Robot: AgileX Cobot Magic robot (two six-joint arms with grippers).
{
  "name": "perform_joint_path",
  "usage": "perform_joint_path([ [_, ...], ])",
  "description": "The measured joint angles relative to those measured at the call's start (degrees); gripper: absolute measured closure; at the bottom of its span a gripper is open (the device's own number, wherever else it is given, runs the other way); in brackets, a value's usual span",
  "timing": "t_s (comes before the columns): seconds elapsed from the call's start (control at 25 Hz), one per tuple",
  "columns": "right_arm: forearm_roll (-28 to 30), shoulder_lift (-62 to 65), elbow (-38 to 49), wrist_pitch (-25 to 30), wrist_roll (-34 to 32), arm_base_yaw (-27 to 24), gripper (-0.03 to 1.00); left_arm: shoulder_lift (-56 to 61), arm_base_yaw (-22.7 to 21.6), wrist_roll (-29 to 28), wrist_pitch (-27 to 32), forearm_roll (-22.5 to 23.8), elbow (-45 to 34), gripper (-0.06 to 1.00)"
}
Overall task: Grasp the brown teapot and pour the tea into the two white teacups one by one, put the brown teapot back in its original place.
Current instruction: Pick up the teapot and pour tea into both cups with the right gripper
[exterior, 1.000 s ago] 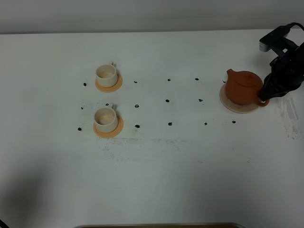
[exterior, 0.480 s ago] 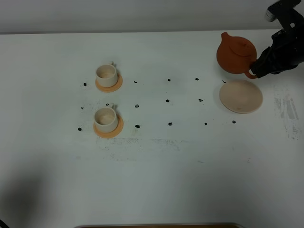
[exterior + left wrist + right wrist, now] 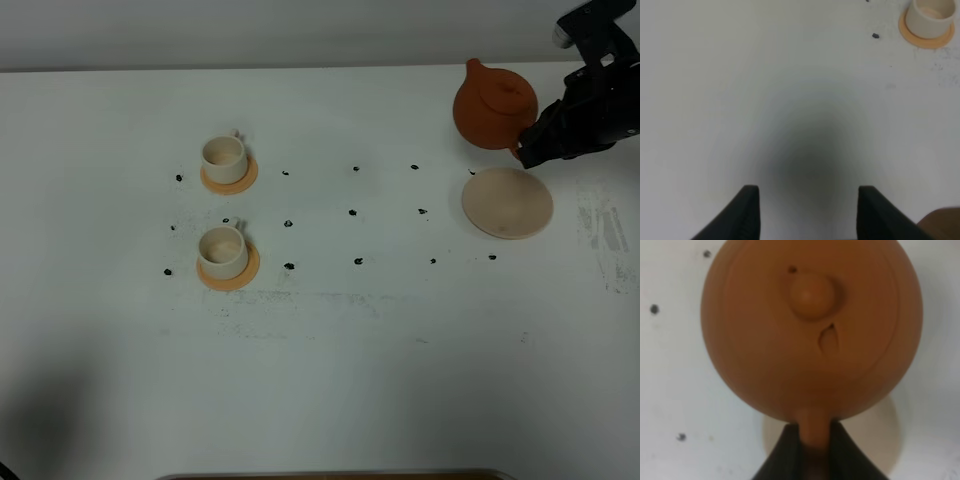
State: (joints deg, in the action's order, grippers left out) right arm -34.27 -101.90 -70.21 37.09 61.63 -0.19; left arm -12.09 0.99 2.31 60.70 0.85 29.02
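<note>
The brown teapot [image 3: 492, 109] hangs in the air above the table at the far right, held by its handle. My right gripper [image 3: 527, 150] is shut on that handle; in the right wrist view the teapot [image 3: 812, 325] fills the frame with the handle between my right gripper [image 3: 812, 452] fingers. Its cream saucer [image 3: 507, 202] lies bare just below it. The two white teacups [image 3: 223, 158] [image 3: 222, 250] stand on orange coasters at the left. My left gripper [image 3: 805, 212] hovers open over bare table, with one teacup [image 3: 931, 15] far from it.
Small black dots [image 3: 352, 212] mark the table between cups and saucer. A brown edge [image 3: 330, 475] shows at the table's front. A dark shadow lies at the front left corner.
The teapot was lifted off its saucer by my right gripper and raised toward the back; since half a second ago it has barely shifted. The cups have not moved.
</note>
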Motion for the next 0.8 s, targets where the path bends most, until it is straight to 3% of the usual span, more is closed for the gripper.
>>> perform_joint_path([
  [0.24, 9.3, 0.2, 0.1, -2.8, -10.5, 5.6, 0.85, 0.0, 0.0, 0.1, 0.0, 0.0, 0.0, 0.48],
  [0.52, 26.5, 1.1, 0.3, -5.1, -30.9, 10.3, 0.85, 0.0, 0.0, 0.1, 0.0, 0.0, 0.0, 0.48],
  [0.64, 30.9, 2.6, 0.3, -5.5, -36.9, 11.6, 0.85, 0.0, 0.0, 0.1, 0.0, 0.0, 0.0, 0.48],
  [0.8, 32.6, 3.6, 0.3, -5.8, -39.7, 14.4, 0.85, 0.0, 0.0, 0.1, 0.0, 0.0, 0.0, 0.48],
])
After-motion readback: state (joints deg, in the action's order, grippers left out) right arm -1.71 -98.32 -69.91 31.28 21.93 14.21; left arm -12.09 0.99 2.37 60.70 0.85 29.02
